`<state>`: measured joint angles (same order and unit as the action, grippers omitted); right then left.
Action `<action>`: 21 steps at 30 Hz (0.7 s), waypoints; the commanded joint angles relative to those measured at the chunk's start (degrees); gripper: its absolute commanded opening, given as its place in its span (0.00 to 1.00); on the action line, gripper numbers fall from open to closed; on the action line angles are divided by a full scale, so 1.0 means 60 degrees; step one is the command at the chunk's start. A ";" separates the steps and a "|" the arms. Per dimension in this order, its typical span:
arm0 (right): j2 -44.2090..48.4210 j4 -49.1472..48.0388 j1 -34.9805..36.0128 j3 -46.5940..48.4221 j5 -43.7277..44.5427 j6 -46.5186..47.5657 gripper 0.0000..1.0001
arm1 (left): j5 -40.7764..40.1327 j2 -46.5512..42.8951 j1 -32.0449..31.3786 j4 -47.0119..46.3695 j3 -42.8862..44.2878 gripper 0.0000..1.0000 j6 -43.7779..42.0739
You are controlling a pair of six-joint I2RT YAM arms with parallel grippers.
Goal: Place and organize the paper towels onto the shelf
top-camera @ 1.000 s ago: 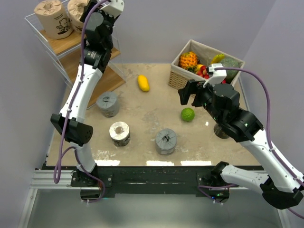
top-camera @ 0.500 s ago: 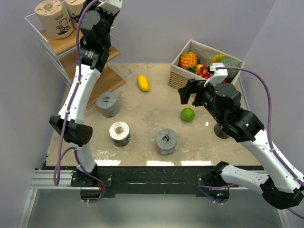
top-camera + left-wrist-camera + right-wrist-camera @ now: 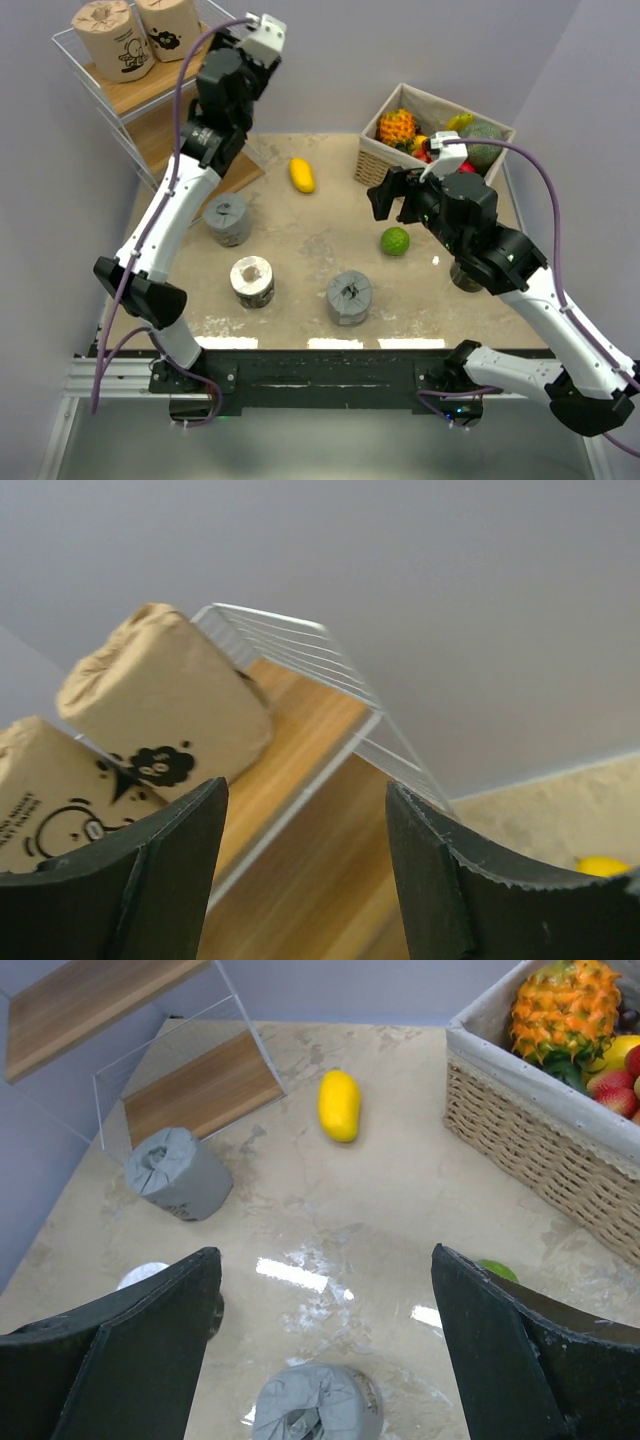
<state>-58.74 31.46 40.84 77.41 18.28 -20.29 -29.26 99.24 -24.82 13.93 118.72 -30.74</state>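
Two tan paper towels with cartoon prints (image 3: 105, 38) (image 3: 170, 25) stand on the top board of the white wire shelf (image 3: 130, 95). My left gripper (image 3: 232, 40) hovers just right of them, open and empty; its wrist view shows both tan rolls (image 3: 170, 705) (image 3: 50, 790) to the left of the gripper (image 3: 305, 880). On the table lie a grey roll (image 3: 228, 218), a cream roll (image 3: 252, 282) and another grey roll (image 3: 349, 297). My right gripper (image 3: 392, 200) hangs open above the table's middle, with that nearer grey roll (image 3: 318, 1410) below the gripper (image 3: 325, 1360).
A yellow mango (image 3: 301, 174) and a green lime (image 3: 395, 241) lie on the table. The wicker fruit basket (image 3: 375, 165) stands at the back right. A dark round thing (image 3: 465, 275) sits partly hidden behind my right arm. Grey walls close in the back and left.
My left gripper has drawn back to the right from the top board, leaving the second tan roll in full view. My right gripper has shifted slightly left and its jaws have narrowed a little.
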 commanded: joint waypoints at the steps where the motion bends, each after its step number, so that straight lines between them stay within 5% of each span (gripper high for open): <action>1: 0.0093 -0.0468 0.0020 -0.0405 -0.0293 -0.0191 0.89 | -0.0207 -0.1463 -0.1107 0.0972 -0.1063 0.70 0.1252; 12: 0.0810 -0.0146 0.0020 -0.1870 -0.0176 -0.0441 0.89 | 0.0395 -0.4234 -0.1240 0.3534 -0.5060 0.77 0.5471; 21: 0.1514 -0.0395 0.0020 -0.2603 -0.0249 -0.0485 0.89 | -0.0353 -0.3535 -0.0714 0.4431 -0.6748 0.79 0.6632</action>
<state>-51.07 31.70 40.84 62.41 16.99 -22.68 -28.91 74.26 -31.75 38.00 80.73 4.14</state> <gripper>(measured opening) 0.891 0.784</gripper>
